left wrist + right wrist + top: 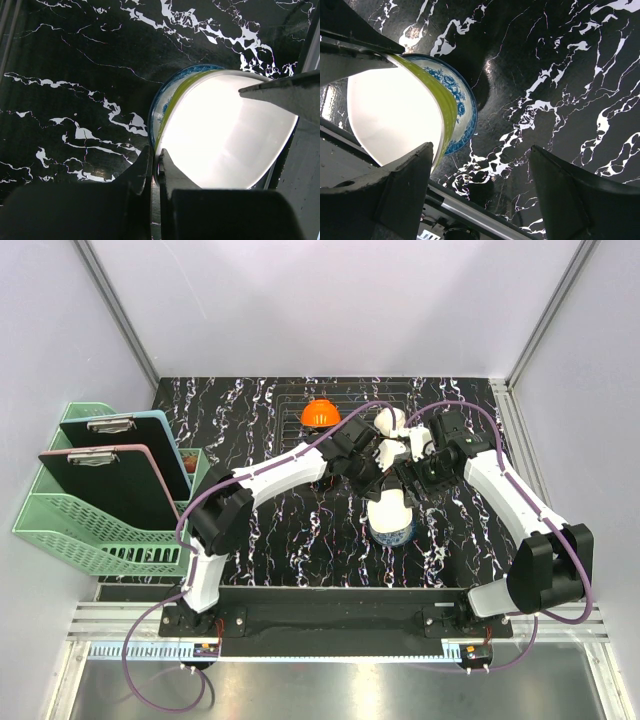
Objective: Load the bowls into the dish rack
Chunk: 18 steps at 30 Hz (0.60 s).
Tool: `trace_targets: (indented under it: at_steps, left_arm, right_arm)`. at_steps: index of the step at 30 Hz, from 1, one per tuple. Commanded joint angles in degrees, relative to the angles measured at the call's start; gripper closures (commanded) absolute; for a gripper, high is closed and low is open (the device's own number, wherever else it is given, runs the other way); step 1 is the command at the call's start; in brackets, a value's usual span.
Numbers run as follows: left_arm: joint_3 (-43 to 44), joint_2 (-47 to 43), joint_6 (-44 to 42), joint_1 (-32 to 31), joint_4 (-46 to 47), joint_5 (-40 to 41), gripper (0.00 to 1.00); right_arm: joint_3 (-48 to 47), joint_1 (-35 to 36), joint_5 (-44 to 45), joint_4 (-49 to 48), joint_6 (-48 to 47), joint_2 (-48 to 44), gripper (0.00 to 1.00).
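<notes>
Top view: both arms reach in over the middle of the black marbled worktop (300, 530), wrists close together above a bowl stack near the front. Rack (290, 425) lies at the far edge; orange bowl (320, 412) sits in it, well apart from the stack. Mint basket (90, 530) with clipboards (110, 475) stands off the worktop's left side.

Left wrist view: left hand (154, 155) pressed together, pinching the rim of the lime bowl (225, 135) (green outside, white inside). Lime bowl sits tilted in the blue bowl (160, 107), whose patterned rim shows along one side only. One finger of the other hand shows at the opposite rim.

Right wrist view: right hand (481, 150) spread wide, holding nothing. One finger is just beside the lime bowl's (395, 110) edge, the other over bare worktop. Blue bowl (462, 95) rests on the worktop.
</notes>
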State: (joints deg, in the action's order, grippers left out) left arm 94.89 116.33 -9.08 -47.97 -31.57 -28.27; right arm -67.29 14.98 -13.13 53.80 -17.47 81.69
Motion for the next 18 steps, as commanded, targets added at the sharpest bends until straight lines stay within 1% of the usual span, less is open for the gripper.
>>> trace_targets:
  at_steps: [1, 6, 12, 18]
  left_arm:
    - [0.9, -3.4, -2.4, -2.0, -1.3, -1.2, 1.00]
    - [0.0, -4.8, -2.8, -2.0, -1.4, -1.0, 1.00]
    - [-0.1, -6.1, -3.0, -2.0, -1.4, -1.1, 1.00]
    - [-0.8, -7.5, -3.5, -2.0, -1.4, -0.9, 1.00]
  right_arm:
    - [-4.1, 1.1, 0.9, -6.0, -0.8, -0.2, 0.15]
    - [-6.0, 1.1, 6.2, -6.7, 0.9, 2.5, 0.15]
    - [-8.5, 1.1, 6.3, -6.6, 1.6, 6.3, 0.14]
    - [-10.1, 1.1, 7.5, -6.3, 2.4, 7.6, 0.14]
